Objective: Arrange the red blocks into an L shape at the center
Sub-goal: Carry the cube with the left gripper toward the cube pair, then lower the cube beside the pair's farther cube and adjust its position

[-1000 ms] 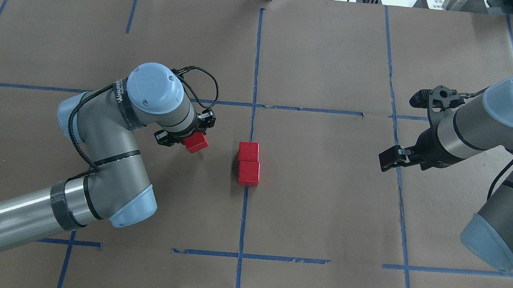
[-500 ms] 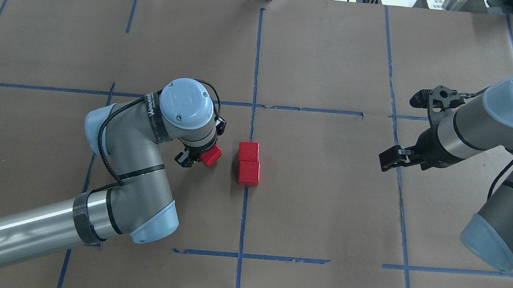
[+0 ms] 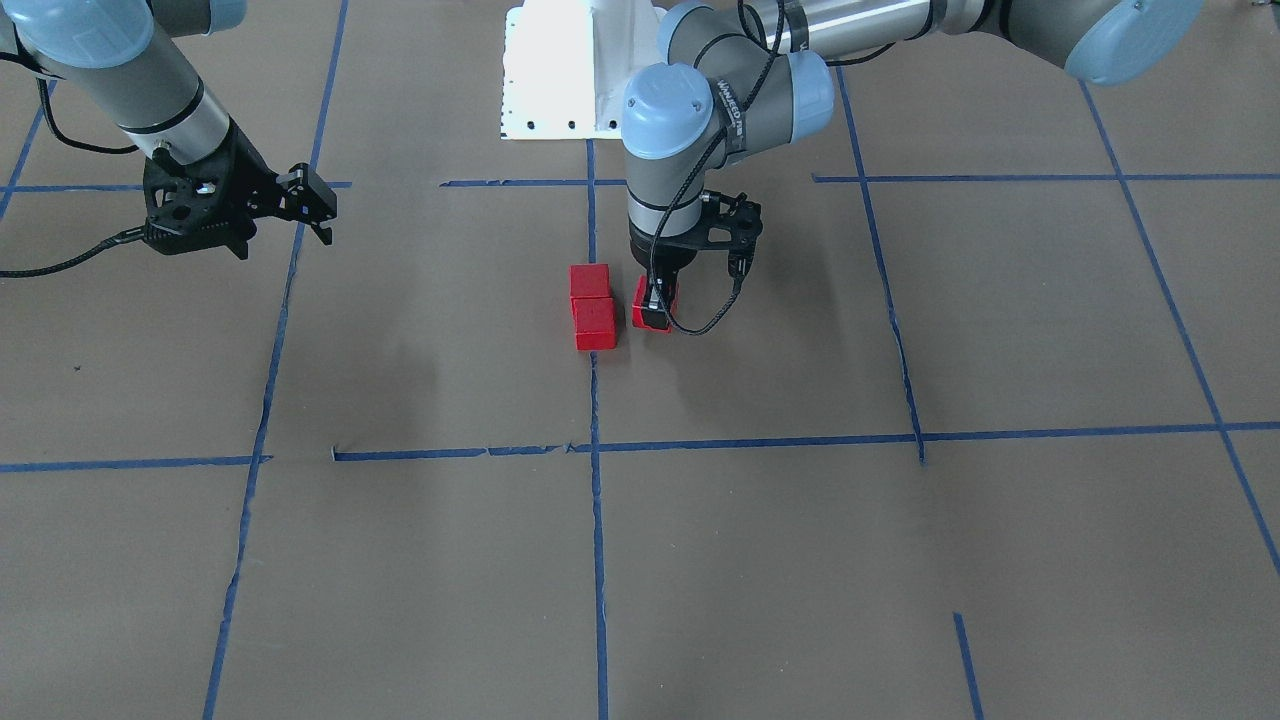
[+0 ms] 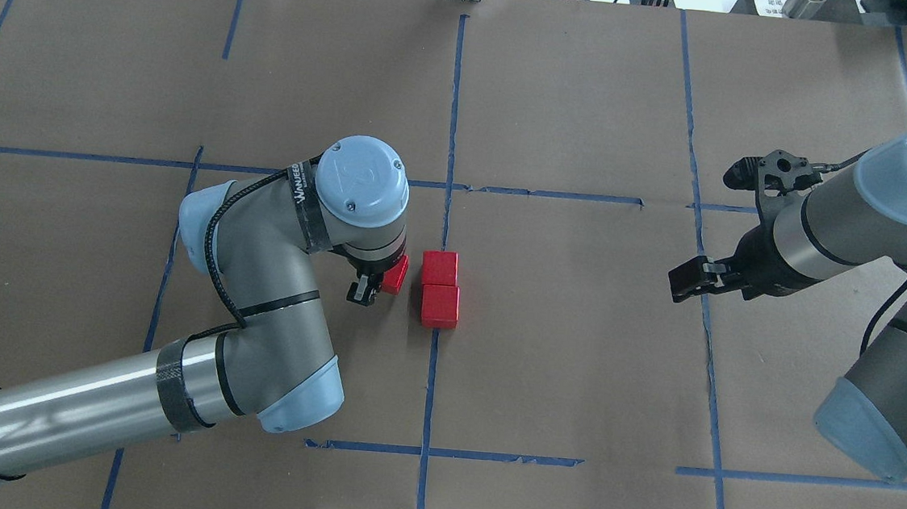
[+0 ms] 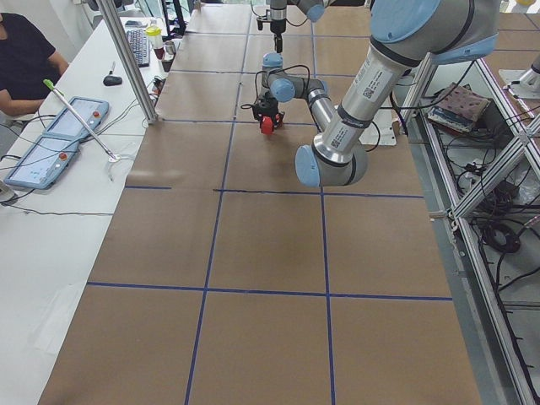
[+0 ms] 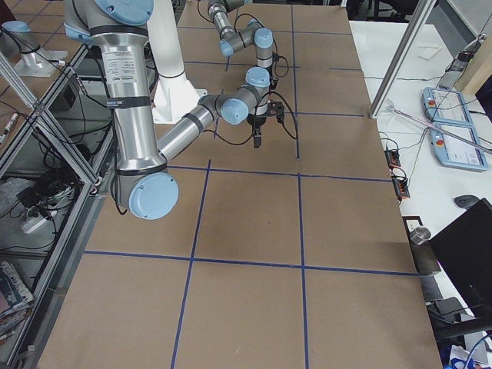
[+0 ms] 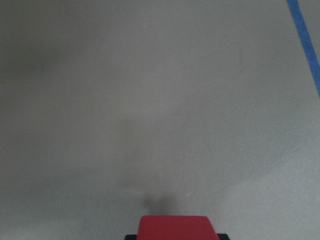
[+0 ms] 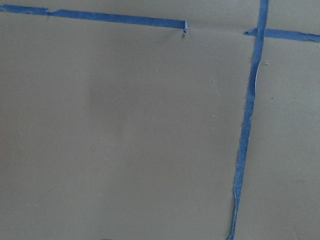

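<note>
We note two blocks point(image 4: 440, 306) lying face to face and touching in the center point(image 4: 561, 328), astride its tape line point(image 4: 430, 382). The pair's long axis runs along that line. The left end effector point(image 3: 655, 308) grips the third block point(image 4: 397, 273) low over the tabletop point(image 4: 595, 96). This block is just beside the pair on its left, with a narrow gap between. The right end effector point(image 4: 702, 234) hangs wide and holds nothing, well apart at the cell's right border.
</note>
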Controlling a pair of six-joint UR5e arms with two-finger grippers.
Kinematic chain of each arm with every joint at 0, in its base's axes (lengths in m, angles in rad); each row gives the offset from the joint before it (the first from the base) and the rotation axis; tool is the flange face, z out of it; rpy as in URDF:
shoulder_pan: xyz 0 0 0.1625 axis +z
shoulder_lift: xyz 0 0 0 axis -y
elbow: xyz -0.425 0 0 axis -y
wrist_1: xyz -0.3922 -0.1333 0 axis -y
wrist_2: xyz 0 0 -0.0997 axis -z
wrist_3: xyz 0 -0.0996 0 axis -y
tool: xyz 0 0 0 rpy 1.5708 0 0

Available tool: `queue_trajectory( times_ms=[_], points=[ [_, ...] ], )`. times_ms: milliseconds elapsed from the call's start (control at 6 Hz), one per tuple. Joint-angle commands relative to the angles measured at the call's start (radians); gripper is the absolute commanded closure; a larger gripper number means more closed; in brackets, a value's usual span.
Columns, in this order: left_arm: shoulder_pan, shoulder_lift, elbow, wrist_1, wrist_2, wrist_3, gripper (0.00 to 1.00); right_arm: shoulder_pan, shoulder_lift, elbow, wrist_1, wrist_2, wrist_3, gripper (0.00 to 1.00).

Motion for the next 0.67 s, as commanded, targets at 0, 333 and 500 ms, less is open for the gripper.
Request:
queue_trajectory(
  times_ms=[0,333,500],
  points=[
    [-0.006,0.004,0.004,-0.029,0.0,-0.035,1.0,0.0,0.002,0.008,0.0,0.001,0.0,0.0],
    [-0.016,0.002,0.048,-0.02,-0.029,-0.153,0.99,0.001,0.001,0.017,0.0,0.004,0.0,0.0],
    [-0.016,0.0,0.05,-0.018,-0.055,-0.156,0.99,0.002,-0.001,0.016,0.0,0.003,0.0,0.0]
  ],
)
